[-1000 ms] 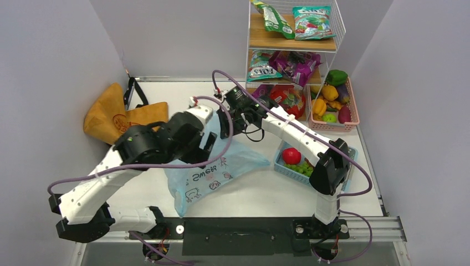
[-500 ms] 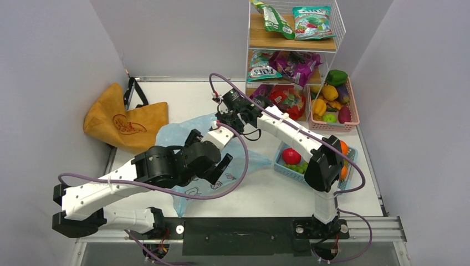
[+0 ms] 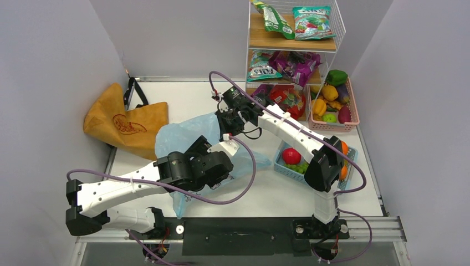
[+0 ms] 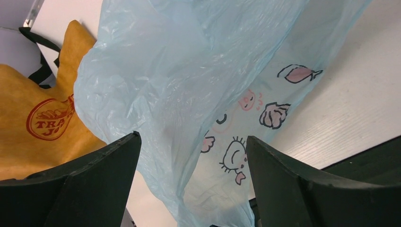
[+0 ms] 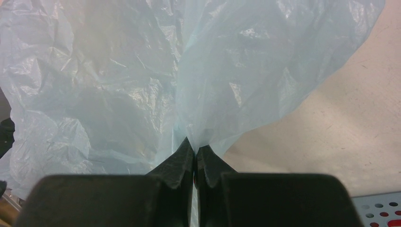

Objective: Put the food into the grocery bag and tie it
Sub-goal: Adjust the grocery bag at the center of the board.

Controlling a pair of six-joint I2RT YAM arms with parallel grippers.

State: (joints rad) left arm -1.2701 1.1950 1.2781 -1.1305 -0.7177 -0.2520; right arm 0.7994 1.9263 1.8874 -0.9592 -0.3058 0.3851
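Your R gripper (image 5: 195,150) is pinched tight on a fold of the grocery bag (image 5: 118,85), w/ the rest billowing ahead of its tips. Your L gripper (image 4: 193,140) is spread wide, holding nothing, bag's cartoon print just ahead.

White table (image 3: 183,94), pale surface. Wire rack (image 3: 266,39) stands at the far right. Pink basket (image 3: 351,119) sits just right of the rack. Blue basket (image 3: 284,168) lies in front of the rack, nearer the arm bases. Light blue bag (image 3: 185,130) lies front-left of the rack, its upper part raised off the surface. Tan tote (image 3: 124,119) lies well left of the rack, at the table's left edge.
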